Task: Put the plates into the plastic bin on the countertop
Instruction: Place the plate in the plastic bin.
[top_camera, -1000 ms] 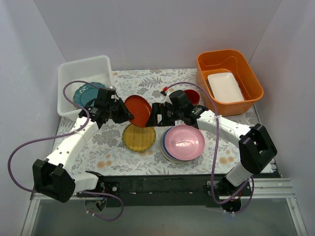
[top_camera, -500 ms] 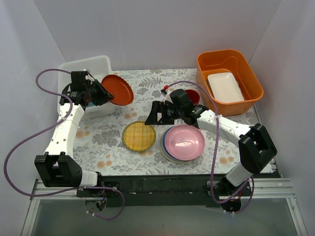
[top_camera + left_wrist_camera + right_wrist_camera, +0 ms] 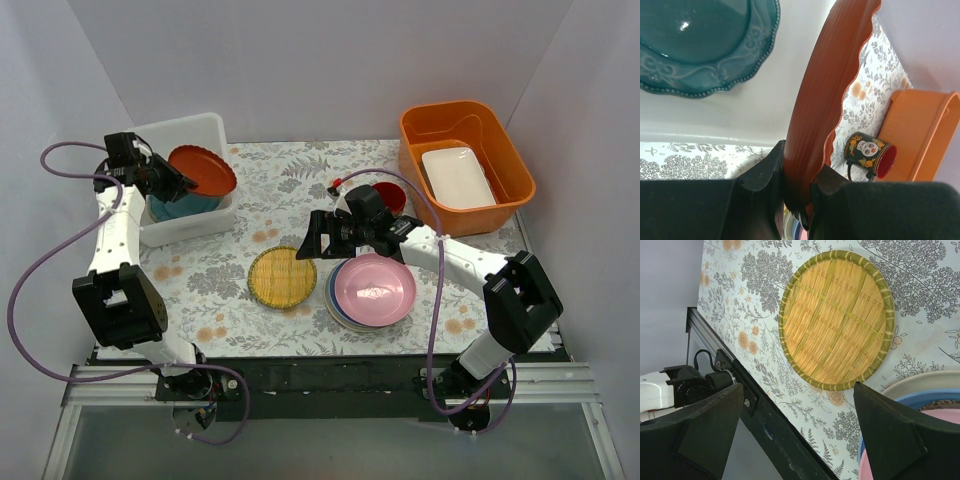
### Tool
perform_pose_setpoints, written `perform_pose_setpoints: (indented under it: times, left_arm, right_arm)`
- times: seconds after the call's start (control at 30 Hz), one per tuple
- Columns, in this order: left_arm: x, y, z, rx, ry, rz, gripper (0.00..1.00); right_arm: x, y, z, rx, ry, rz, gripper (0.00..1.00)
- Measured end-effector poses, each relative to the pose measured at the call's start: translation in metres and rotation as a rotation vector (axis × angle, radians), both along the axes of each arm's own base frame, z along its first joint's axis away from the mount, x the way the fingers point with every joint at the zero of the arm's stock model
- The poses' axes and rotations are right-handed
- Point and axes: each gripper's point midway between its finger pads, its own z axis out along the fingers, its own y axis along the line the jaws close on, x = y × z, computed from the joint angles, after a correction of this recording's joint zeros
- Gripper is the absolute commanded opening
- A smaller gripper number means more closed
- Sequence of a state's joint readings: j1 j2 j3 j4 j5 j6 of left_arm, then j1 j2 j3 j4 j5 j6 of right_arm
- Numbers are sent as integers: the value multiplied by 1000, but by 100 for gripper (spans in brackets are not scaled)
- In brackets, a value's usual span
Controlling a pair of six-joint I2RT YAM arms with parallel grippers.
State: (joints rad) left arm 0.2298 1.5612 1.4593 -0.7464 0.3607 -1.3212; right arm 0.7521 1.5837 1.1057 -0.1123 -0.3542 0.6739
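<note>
Left fingers (image 3: 760,172) clamped on the red plate (image 3: 203,170), just carried from mid-table to above the plastic bin (image 3: 190,128).

Top view: the left gripper (image 3: 168,180) has swung the red plate off the countertop (image 3: 300,170); it now hangs tilted over the bin, above the teal plate (image 3: 185,207) lying inside, while the right gripper (image 3: 318,234) waits, jaws wide, near the straw plate (image 3: 282,277) and the pink-topped stack (image 3: 375,290). Left wrist view: both pads pinch the red plate's rim, the teal plate (image 3: 700,40) beneath, so release looks like the next step. Right wrist view: fingers spread with nothing between them, the straw plate (image 3: 837,320) flat on the countertop below, likely the next pick.
</note>
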Motion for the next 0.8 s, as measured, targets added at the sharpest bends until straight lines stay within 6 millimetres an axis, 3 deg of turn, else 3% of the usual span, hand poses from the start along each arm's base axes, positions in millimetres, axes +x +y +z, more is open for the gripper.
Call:
perform_pose_setpoints:
  times: [0.2, 0.4, 0.67, 0.8]
  left_arm:
    - [20, 20, 11, -14, -28, 35, 0]
    - [22, 27, 18, -15, -47, 46, 0]
    - [21, 43, 16, -9, -47, 78, 0]
    - [24, 49, 1, -17, -24, 90, 0]
  right_arm:
    - [0, 0, 0, 2, 1, -1, 98]
    - [2, 4, 1, 11, 3, 7, 98]
    - [1, 4, -5, 3, 15, 10, 97]
    - [1, 4, -5, 3, 15, 11, 96]
